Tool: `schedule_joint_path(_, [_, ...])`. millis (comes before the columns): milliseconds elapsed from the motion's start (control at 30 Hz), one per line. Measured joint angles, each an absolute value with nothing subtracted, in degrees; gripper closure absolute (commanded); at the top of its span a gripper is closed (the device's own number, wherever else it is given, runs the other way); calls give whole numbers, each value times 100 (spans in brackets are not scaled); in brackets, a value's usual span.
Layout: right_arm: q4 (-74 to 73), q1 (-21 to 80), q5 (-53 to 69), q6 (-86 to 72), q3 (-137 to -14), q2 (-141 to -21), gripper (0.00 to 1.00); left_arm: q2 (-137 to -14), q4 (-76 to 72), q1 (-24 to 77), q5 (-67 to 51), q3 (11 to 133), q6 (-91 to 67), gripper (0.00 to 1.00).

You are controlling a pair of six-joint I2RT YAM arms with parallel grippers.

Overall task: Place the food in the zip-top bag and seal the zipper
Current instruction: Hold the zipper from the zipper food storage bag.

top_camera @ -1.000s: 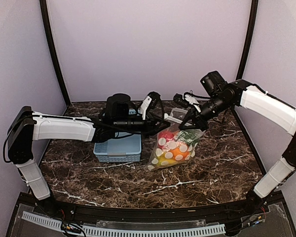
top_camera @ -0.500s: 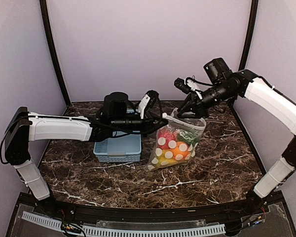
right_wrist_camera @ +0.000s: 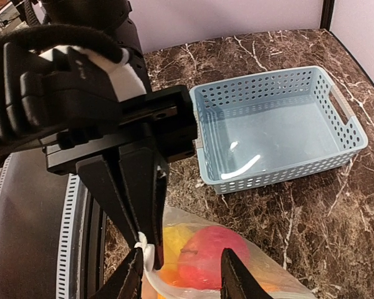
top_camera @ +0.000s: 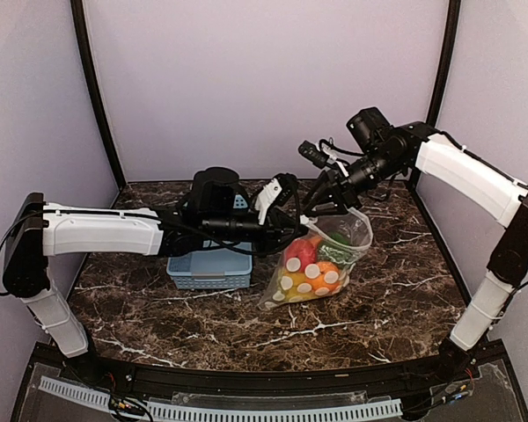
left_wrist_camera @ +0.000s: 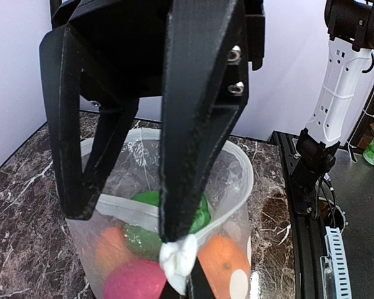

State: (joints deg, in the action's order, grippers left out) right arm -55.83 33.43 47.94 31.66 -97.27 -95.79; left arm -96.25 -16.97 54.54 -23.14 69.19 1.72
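Bag: the clear polka-dotted zip-top plastic bag hangs by its mouth edge, its bottom resting on the dark marble bench, just right of the light-blue slotted plastic basket.
Food: toy pieces sit inside the bag, with a green piece on top.
Left tool: the left tool is clamped on the bunched left end of the bag's mouth.
Right tool: the right tool has its fingers apart over the mouth and holds nothing. It is right beside the left tool's pinch.
Key relation: the clear press-seal zipper strip runs from the pinch out to the right. Its free stretch lies on the right arm's side, so that arm is better placed to press it shut.
Changed: a second ago the right tool gripped the middle of the bag's mouth edge and the left tool was slightly apart. Now the grip has swapped sides, and the right side of the mouth sags open.
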Motion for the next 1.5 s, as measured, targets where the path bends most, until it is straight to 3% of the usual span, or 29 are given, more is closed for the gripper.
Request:
schedule_joint_path(333, [-5822, 3389, 5199, 3409, -9657, -9494, 60, -9625, -1702, 5454, -2292, 6919, 193, 99])
schedule_joint_path(733, [-5826, 3422, 5000, 3374, -9592, -9502, 72, -9623, -1704, 5454, -2290, 6917, 191, 99])
schedule_joint_path(1100, [-5824, 3435, 4967, 3369, -9592, -9515, 71, -9618, -1704, 5454, -2265, 6917, 189, 99])
schedule_joint_path(1367, [-5830, 3514, 4978, 3393, -9592, -9682, 86, -9616, -1754, 5454, -2187, 6893, 163, 99])
schedule_joint_path(1500, [-5830, 3514, 5011, 3387, -9594, -9732, 85, -9579, -1752, 5454, -2180, 6842, 134, 99])
